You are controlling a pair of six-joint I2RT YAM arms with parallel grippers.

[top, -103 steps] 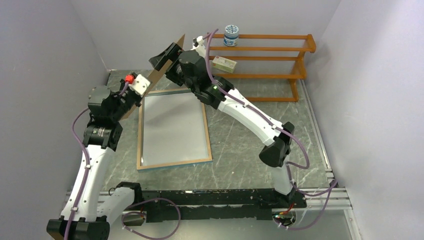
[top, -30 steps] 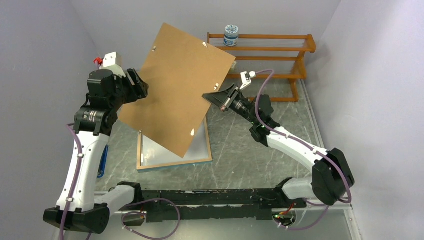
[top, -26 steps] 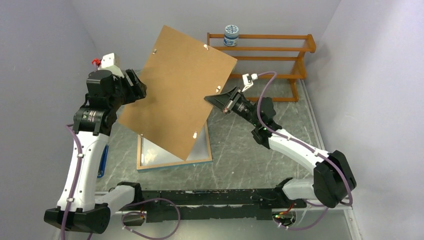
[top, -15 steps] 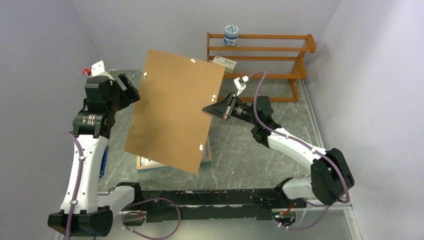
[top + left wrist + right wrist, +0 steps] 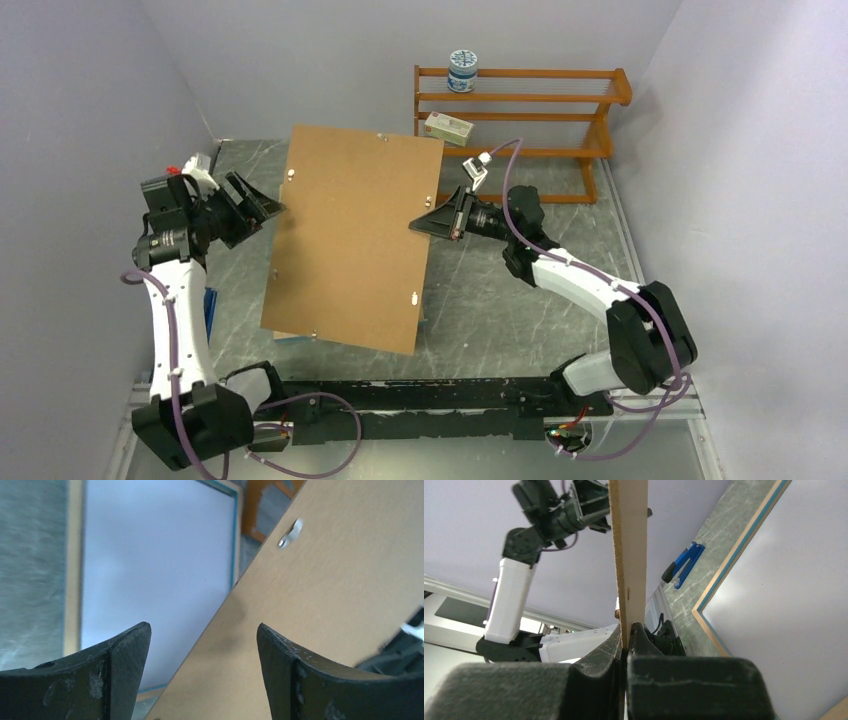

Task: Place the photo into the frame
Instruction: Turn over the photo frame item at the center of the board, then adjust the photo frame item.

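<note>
A brown backing board [image 5: 350, 240] hangs nearly flat above the frame [image 5: 290, 338], hiding most of it from above. My right gripper [image 5: 425, 225] is shut on the board's right edge; in the right wrist view the jaws [image 5: 626, 627] pinch the thin board [image 5: 629, 540] edge-on. My left gripper [image 5: 268, 205] stands open just off the board's left edge, holding nothing. In the left wrist view its fingers [image 5: 202, 625] straddle the board [image 5: 325, 605] edge from a distance. Below lies the frame [image 5: 74, 580], wood rim up. The photo [image 5: 150, 570] shows only as a plain white sheet filling it.
An orange-brown shelf rack [image 5: 520, 110] stands at the back right with a white jar [image 5: 462, 70] on top and a small box [image 5: 447, 127] on a lower shelf. A blue-handled tool [image 5: 208, 310] lies on the table beside the left arm.
The board has swung down from a steep tilt to nearly flat over the frame. My left gripper opened, came off the board's left edge and drew back left. The right gripper closed on the board's right edge.
</note>
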